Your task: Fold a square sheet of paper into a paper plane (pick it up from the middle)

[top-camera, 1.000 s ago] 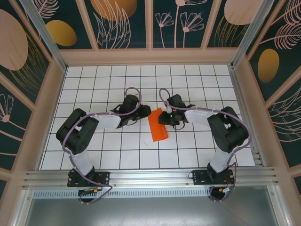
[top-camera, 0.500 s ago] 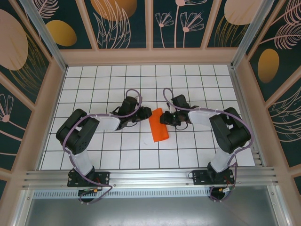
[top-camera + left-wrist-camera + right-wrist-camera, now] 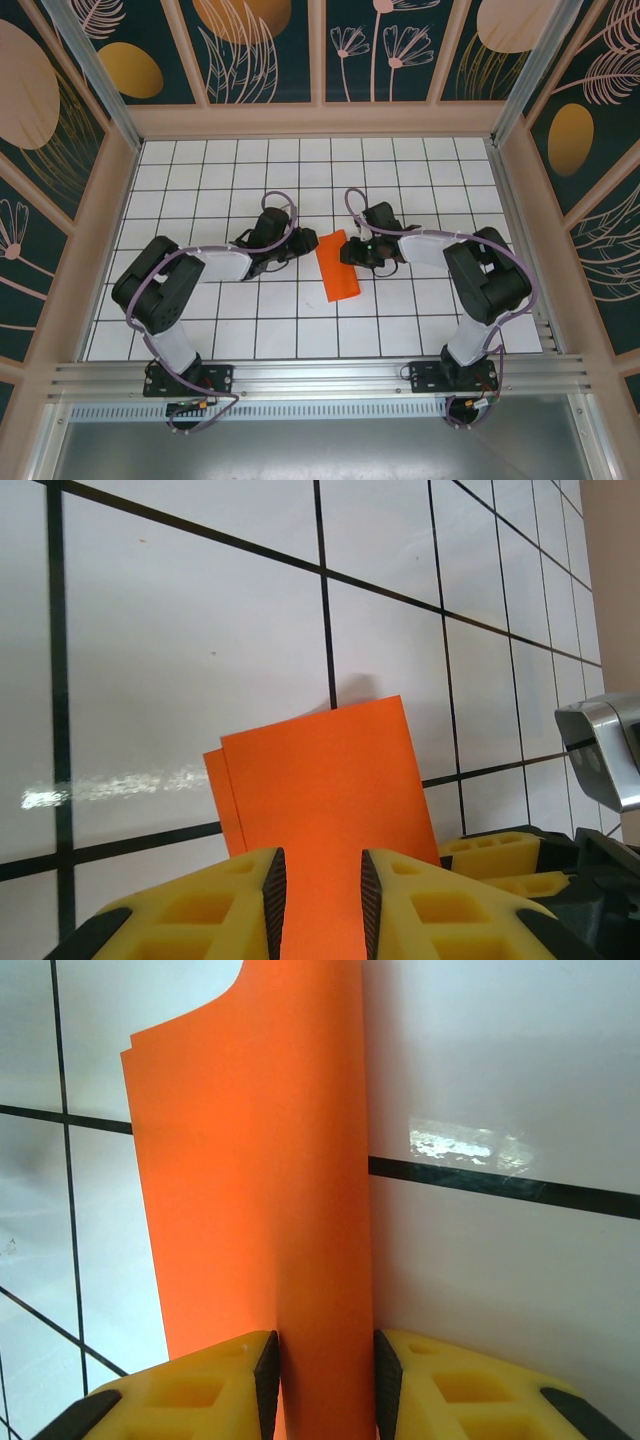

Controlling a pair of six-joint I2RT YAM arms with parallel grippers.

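Left gripper (image 3: pixel 318 868) has its yellow fingers a narrow gap apart with the orange paper (image 3: pixel 336 266) showing in the gap. Same deal with the right gripper (image 3: pixel 322 1348), and honestly I can't tell if either is actually pinching it. The paper's folded into a two-layer strip lying about mid-table (image 3: pixel 250 190), well off every edge. Both arms are bent low and reach inward, one on each side of its far end.

Wears black joint housings and white link shells on left arm (image 3: pixel 215 262) and right arm (image 3: pixel 440 248). Trails lilac cables (image 3: pixel 348 200) along each. Stands on black base plates (image 3: pixel 188 378). Ends in left gripper (image 3: pixel 322 865) and right gripper (image 3: pixel 325 1345), with pocketed yellow fingers (image 3: pixel 190 910) edged black inside.
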